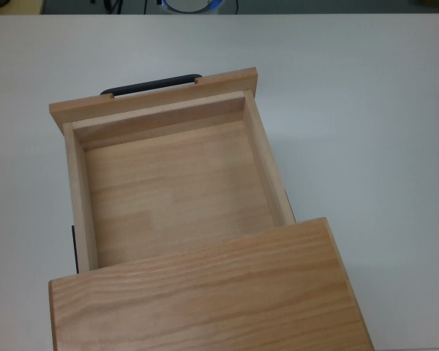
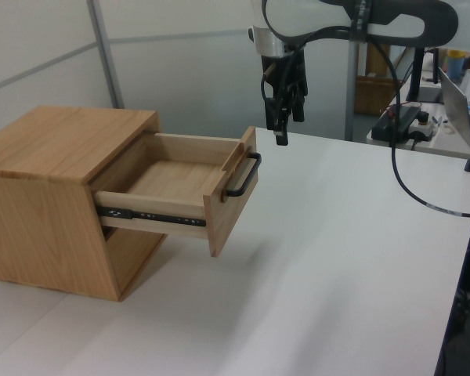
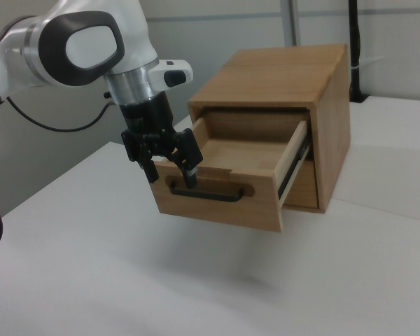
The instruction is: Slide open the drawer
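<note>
Drawer (image 2: 172,184) pulled well out, job apparently done; gripper (image 3: 169,169) spread, empty, hanging clear above handle (image 3: 204,193), touching nothing

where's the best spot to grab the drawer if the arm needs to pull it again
Probably the black bar handle on the drawer front panel. It runs horizontally and stands off the wood, leaving a gap for a finger behind it. Come from in front of the panel with the gripper, now open and clear of the handle, one finger above the bar and one below, near its middle.
</note>
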